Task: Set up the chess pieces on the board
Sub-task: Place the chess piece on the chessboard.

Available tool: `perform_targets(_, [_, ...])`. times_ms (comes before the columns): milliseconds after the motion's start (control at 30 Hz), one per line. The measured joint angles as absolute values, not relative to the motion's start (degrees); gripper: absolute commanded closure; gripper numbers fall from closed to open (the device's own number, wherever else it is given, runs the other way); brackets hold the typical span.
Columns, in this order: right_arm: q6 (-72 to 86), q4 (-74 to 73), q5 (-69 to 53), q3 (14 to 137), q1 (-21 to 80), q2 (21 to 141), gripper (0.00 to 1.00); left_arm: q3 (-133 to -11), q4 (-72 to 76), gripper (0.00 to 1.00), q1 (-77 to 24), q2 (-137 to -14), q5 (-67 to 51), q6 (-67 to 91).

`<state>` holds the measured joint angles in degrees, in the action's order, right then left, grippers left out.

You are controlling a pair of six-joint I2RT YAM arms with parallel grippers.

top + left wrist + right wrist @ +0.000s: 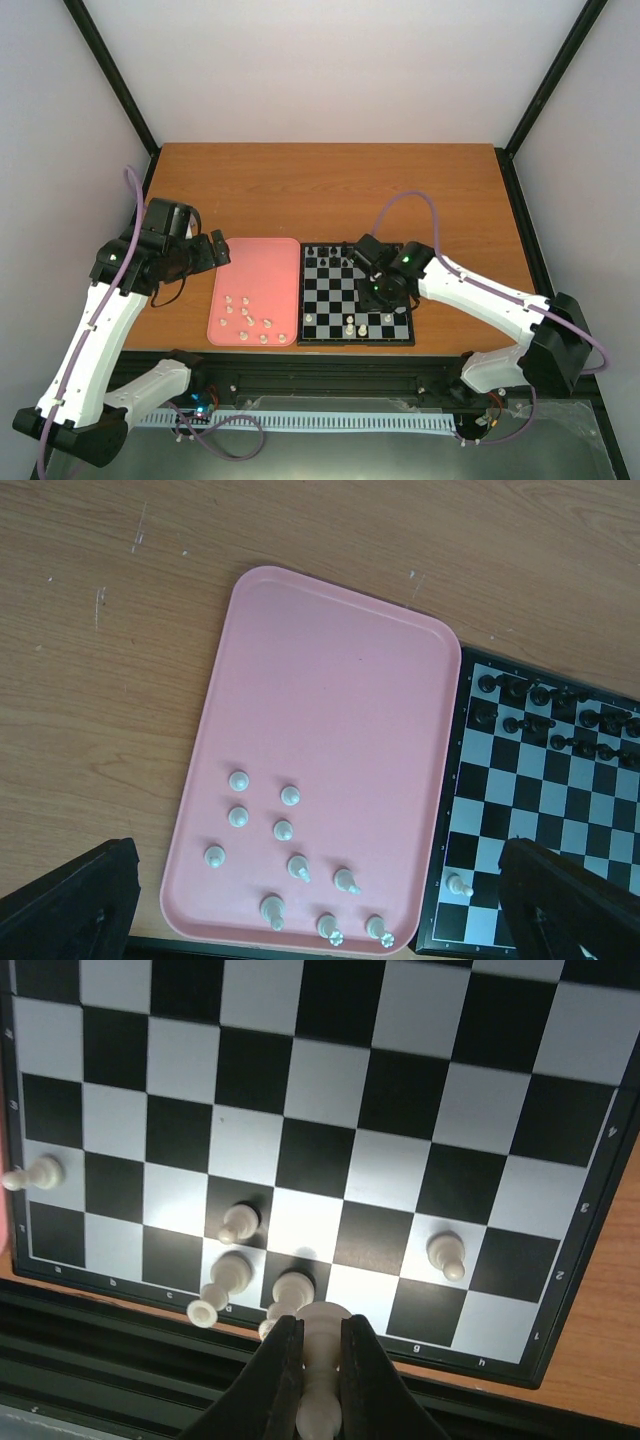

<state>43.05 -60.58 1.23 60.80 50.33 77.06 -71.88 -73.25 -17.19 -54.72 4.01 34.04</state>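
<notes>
The board (335, 290) lies beside the pink tray (255, 275). Black chess pieces (560, 720) fill the board's far rows. A few cream-white pieces (238, 1224) stand on the near rows, one alone at the left edge (40, 1172). My right gripper (322, 1325) hovers over the board's near edge, shut on a cream-white piece (320, 1410) that shows between its fingers. Several white pieces (290, 830) stand or lie on the tray. My left gripper (315, 880) is open by the tray's far left corner, holding nothing.
The wooden table (330, 190) stretches behind the tray and the board. A black rail (330, 375) runs along the near edge, just below the board. Dark frame posts (120, 70) rise at the back corners.
</notes>
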Motion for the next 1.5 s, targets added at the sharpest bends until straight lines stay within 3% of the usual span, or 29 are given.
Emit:
perform_targets(467, [44.9, -56.2, -1.3, 51.0, 50.3, 76.9, 0.93, -71.9, -73.3, 0.0, -17.2, -54.6, 3.3, 34.0])
perform_targets(1500, [44.8, -51.5, -3.5, 47.7, 50.4, 80.2, 0.9, -71.2, -73.2, 0.0, -17.2, -55.0, 3.2, 34.1])
